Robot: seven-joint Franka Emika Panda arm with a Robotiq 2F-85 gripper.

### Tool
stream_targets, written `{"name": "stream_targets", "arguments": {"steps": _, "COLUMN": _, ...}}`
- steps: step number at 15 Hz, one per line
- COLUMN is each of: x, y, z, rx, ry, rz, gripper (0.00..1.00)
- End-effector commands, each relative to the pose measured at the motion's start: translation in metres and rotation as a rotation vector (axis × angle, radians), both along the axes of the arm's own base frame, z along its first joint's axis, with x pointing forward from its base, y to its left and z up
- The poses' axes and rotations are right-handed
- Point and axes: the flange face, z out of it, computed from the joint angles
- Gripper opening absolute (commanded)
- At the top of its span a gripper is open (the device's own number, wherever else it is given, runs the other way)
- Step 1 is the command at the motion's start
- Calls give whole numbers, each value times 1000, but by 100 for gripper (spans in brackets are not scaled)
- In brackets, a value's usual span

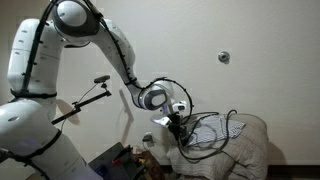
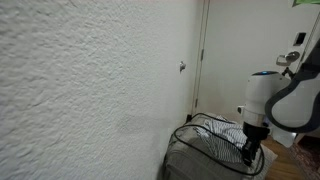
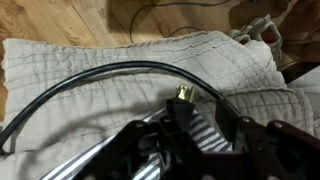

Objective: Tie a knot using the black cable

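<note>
Reaching down, arm (image 1: 118, 48) bent, over cloth (image 3: 60, 55); jaws astride black cable (image 3: 130, 65), grip unclear.

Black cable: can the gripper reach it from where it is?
Probably yes. The gripper is down at the black cable's plug end on the quilted cloth, and nothing lies between them.

Arm (image 1: 118, 45) bent, fingers (image 3: 232, 130) pointing downward

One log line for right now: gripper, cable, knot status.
gripper: at plug end, grip unclear | black cable: curving across quilted cloth | knot: none seen
</note>
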Motion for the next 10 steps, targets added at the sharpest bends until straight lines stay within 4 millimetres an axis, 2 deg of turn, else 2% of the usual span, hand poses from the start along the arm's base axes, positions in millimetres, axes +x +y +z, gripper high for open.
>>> {"name": "stream_targets", "arguments": {"steps": 1, "x": 3, "y": -5, "z": 1, "rx": 14, "ry": 18, "rz": -9, "gripper": 52}}
{"name": "stream_targets", "arguments": {"steps": 2, "x": 3, "y": -6, "z": 1, "rx": 14, "ry": 19, "rz": -10, "gripper": 56}}
{"name": "stream_targets", "arguments": {"steps": 3, "x": 3, "y": -6, "z": 2, "rx": 10, "ry": 21, "rz": -12, "gripper": 54}}
{"name": "stream_targets", "arguments": {"steps": 6, "x": 4, "y": -6, "z": 4, "rx": 7, "ry": 17, "rz": -10, "gripper": 57}}
{"name": "stream_targets", "arguments": {"steps": 10, "x": 9, "y": -5, "z": -1, "rx": 12, "ry": 24, "rz": -6, "gripper": 56}}
